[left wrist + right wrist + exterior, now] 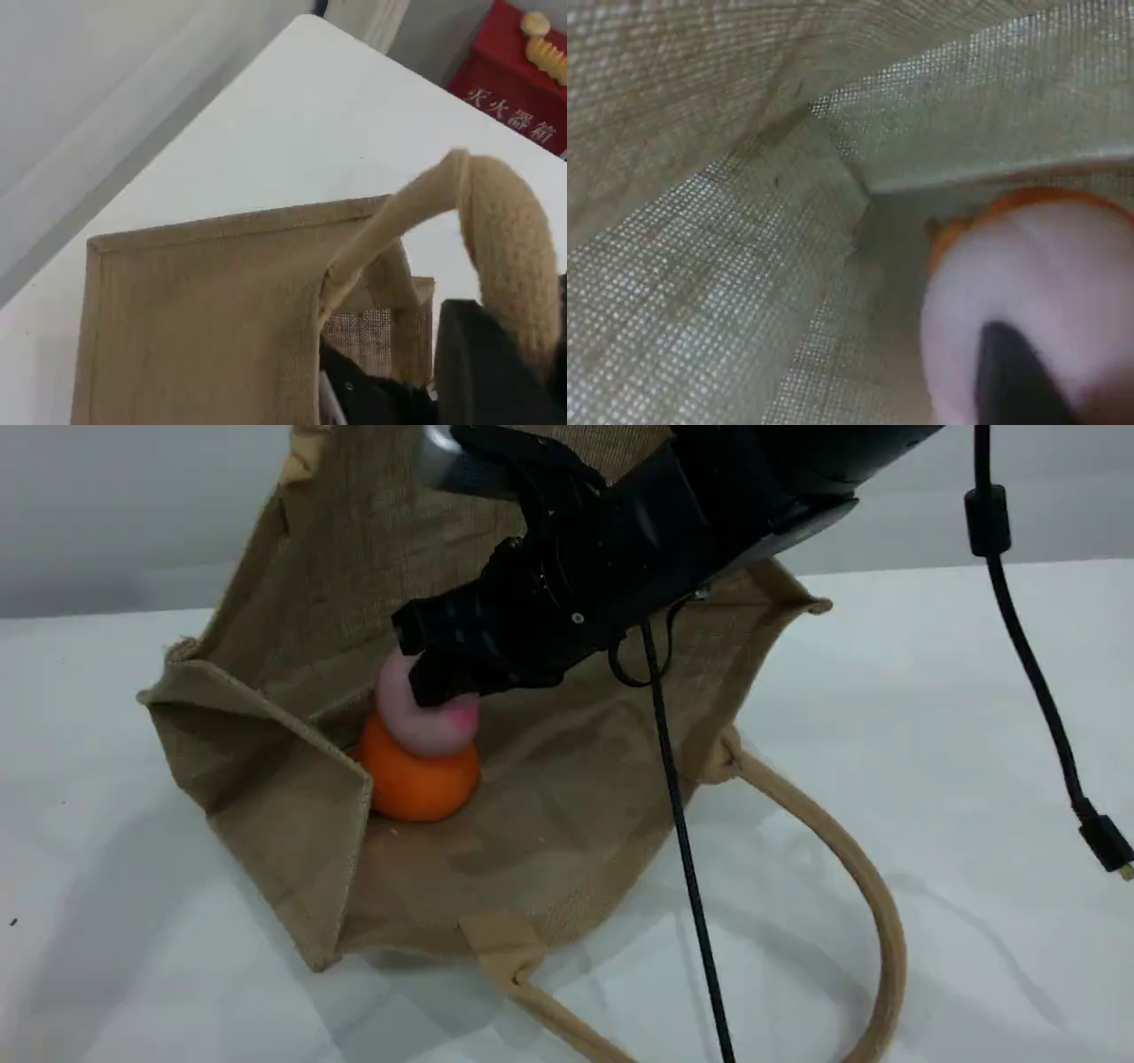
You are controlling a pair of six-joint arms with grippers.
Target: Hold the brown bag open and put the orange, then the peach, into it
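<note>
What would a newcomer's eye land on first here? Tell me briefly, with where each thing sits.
First comes the big brown bag, its mouth gaping toward the scene camera in mid-table. Deep inside it the pale pink peach sits against the top of the orange, with the black right pincer at the peach. In the left wrist view the left pincer holds the bag's rope handle up.

Peach (425,724) atop orange (416,786), both inside bag (558,824)

The right gripper (443,680) hides the top of the peach (423,726)
</note>
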